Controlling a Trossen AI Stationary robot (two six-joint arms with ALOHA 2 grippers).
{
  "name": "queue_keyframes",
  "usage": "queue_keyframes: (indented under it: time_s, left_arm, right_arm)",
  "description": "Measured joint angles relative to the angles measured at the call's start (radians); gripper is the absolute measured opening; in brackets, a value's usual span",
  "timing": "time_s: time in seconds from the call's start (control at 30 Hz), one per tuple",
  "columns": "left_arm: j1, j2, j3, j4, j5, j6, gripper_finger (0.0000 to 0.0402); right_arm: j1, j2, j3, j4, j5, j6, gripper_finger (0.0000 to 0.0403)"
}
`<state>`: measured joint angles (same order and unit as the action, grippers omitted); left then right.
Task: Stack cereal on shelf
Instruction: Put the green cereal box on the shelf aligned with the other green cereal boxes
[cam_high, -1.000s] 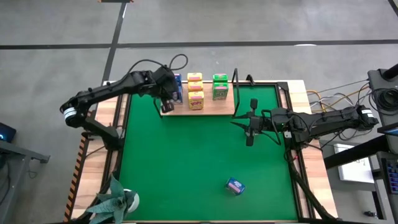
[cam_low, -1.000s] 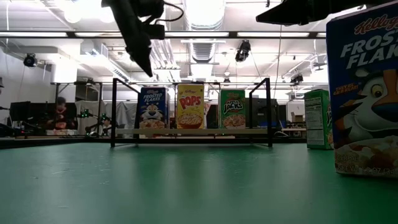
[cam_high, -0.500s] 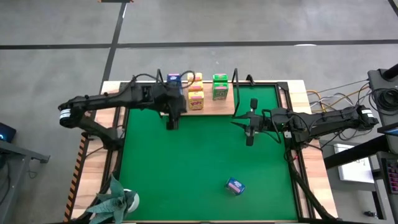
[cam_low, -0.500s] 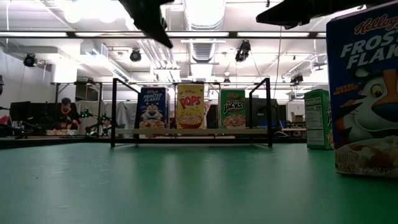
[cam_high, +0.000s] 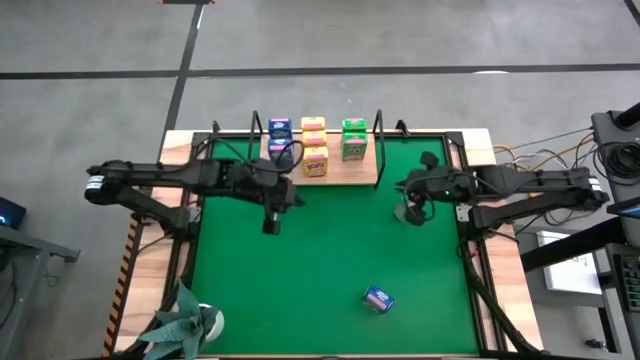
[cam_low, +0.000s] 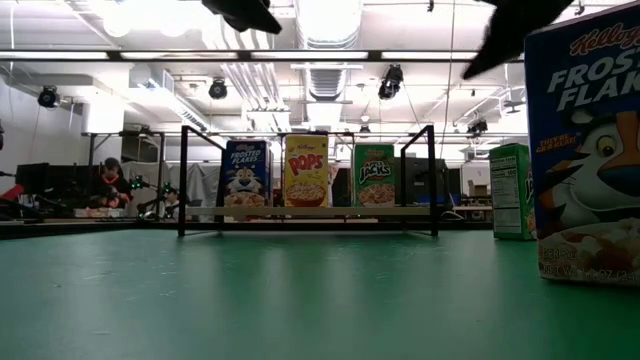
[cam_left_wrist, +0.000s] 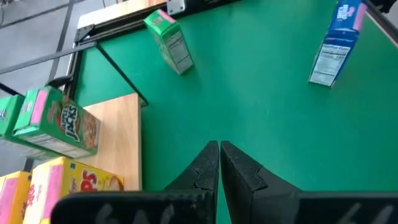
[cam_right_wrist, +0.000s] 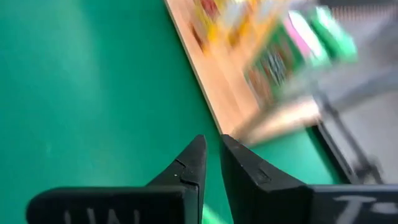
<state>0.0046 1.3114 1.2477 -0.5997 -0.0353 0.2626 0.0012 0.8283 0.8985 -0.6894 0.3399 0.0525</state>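
Between placements; several cereal boxes stand on the shelf (cam_high: 318, 170); left tool (cam_high: 270, 224), pinched empty, must reach the blue box (cam_high: 377, 299); right tool (cam_high: 411, 213) narrow, empty.

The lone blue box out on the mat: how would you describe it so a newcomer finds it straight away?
Start at the green mat and move away from the wooden shelf toward the opposite edge. There a single blue cereal box stands alone, marked Frosted Flakes. Unlike the boxes lined up on the shelf, it has no neighbours and sits well clear of both arms.
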Motion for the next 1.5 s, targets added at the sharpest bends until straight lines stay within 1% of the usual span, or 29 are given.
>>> queue_keyframes:
  time_s: [0.13,0.2,0.3,0.47,0.57,0.73,0.9,1.07,1.17,1.27,1.5]
  left_arm:
    - [-0.002,-0.011,-0.004,0.024,-0.004,-0.006,0.0000]
    - [-0.002,-0.013,-0.005,0.038,-0.008,-0.006,0.0000]
    - [-0.002,-0.015,-0.005,0.050,-0.008,0.003,0.0000]
    - [-0.002,-0.016,-0.005,0.049,-0.009,0.006,0.0000]
    - [-0.002,-0.016,-0.005,0.049,-0.009,0.007,0.0000]
    - [-0.002,-0.016,-0.005,0.047,-0.009,0.016,0.0000]
    - [-0.002,-0.016,-0.005,0.046,-0.010,0.016,0.0000]
    - [-0.002,-0.015,-0.005,0.046,-0.010,0.016,0.0000]
    - [-0.002,-0.014,-0.005,0.046,-0.010,0.016,0.0000]
    - [-0.002,-0.014,-0.005,0.046,-0.010,0.016,0.0000]
    - [-0.002,-0.014,-0.005,0.046,-0.010,0.016,0.0000]
  right_arm:
    - [-0.048,0.004,0.071,-0.260,-0.010,0.072,0.0032]
    - [-0.072,0.004,0.083,-0.334,-0.055,0.080,0.0032]
    - [-0.106,0.001,0.078,-0.385,-0.113,0.065,0.0031]
    - [-0.111,0.007,0.041,-0.386,-0.123,-0.020,0.0042]
    - [-0.112,0.025,0.040,-0.382,-0.112,-0.016,0.0069]
    - [-0.111,0.049,0.042,-0.383,-0.106,-0.003,0.0144]
    - [-0.111,0.086,0.035,-0.407,-0.105,-0.050,0.0216]
    - [-0.111,0.145,0.034,-0.426,-0.105,-0.097,0.0268]
    - [-0.111,0.189,0.033,-0.439,-0.105,-0.122,0.0289]
    - [-0.111,0.230,0.033,-0.440,-0.105,-0.154,0.0302]
    - [-0.128,0.303,0.033,-0.439,-0.113,-0.209,0.0303]
